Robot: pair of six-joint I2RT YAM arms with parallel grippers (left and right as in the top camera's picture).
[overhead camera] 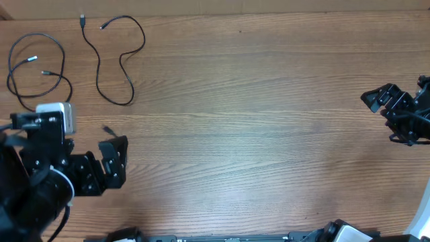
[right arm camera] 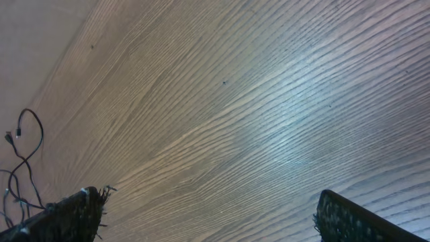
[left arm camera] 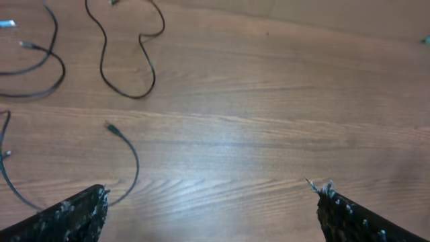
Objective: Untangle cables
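Snag risk sat mostly w/ the near cable [left arm camera: 136, 165]: in the left wrist view it curved from its small plug down toward, and seemingly under, the left gripper [left arm camera: 211, 195], so any drop or sweep of that arm could've dragged it back into the wavy cable [left arm camera: 102, 64] or the looped cable [left arm camera: 62, 67] beyond. Cords were far thinner than a finger, so a pinch could easily have missed or rolled off, prob. flicking a plug across the wooden table [overhead camera: 269, 134]. Overhead, the arm hid part of the near cable, so I couldn't tell whether it crossed itself there. Left fingers stood spread wide, holding nothing; right gripper [right arm camera: 209, 197] likewise gaped empty, parked at the far right edge, well apart from every cord, too far off to help w/o a long reach. Count: 3 cables, all at the table's left end, looped one far left, wavy one beside it, near one by the left arm, none seen touching another; 2 grippers; 1 table.
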